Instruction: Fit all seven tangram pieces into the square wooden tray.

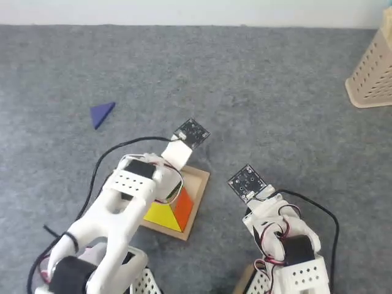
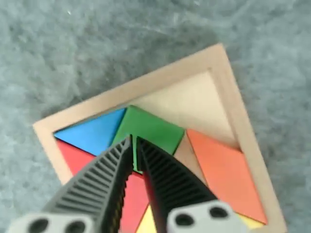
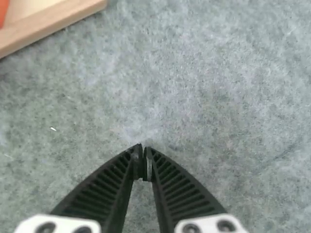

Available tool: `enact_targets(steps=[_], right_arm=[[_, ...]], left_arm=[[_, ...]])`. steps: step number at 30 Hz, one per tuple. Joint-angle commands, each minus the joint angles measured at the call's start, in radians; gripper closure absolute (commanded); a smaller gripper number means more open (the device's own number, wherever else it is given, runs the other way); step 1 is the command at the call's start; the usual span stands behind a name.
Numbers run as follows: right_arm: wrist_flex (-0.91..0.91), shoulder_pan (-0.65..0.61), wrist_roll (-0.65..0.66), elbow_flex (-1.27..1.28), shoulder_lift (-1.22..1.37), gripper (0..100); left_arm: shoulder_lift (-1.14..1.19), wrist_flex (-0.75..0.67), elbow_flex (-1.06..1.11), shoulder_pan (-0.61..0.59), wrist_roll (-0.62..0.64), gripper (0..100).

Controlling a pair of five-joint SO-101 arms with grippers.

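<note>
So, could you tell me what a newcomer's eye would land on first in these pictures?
The square wooden tray, partly filled with bright pieces, lies under the left gripper, its shut tips over a green square piece. A small dark blue triangle piece lies alone on the grey carpet, well away from the tray.

The left arm (image 1: pixel 116 208) stretches forward with its wrist bent downward and the left gripper (image 2: pixel 134 141) pinched together at the tips, while the right arm (image 1: pixel 288 245) sits folded beside it, the right gripper (image 3: pixel 144 148) likewise closed.
</note>
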Motion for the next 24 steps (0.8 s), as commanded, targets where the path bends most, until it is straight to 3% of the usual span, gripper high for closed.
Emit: enact_targets(steps=[1, 8, 14, 21, 24], right_arm=[[0.005, 0.001, -0.006, 0.018, -0.015, 99.1], [0.005, 0.001, -0.006, 0.018, -0.015, 99.1], [0.005, 0.001, -0.006, 0.018, -0.015, 99.1], [0.005, 0.001, -0.006, 0.018, -0.015, 99.1], [0.005, 0.001, -0.006, 0.018, -0.015, 99.1]], left_arm=[[-0.038, -0.043, 0.033, 0.011, 0.009, 99], [-0.038, -0.006, 0.074, -0.025, 0.006, 99], [-0.048, 0.008, 0.048, -0.21, -0.087, 99], [-0.049, 0.138, -0.213, -0.324, -0.089, 99], [-0.023, 0.187, -0.369, -0.42, 0.021, 98]])
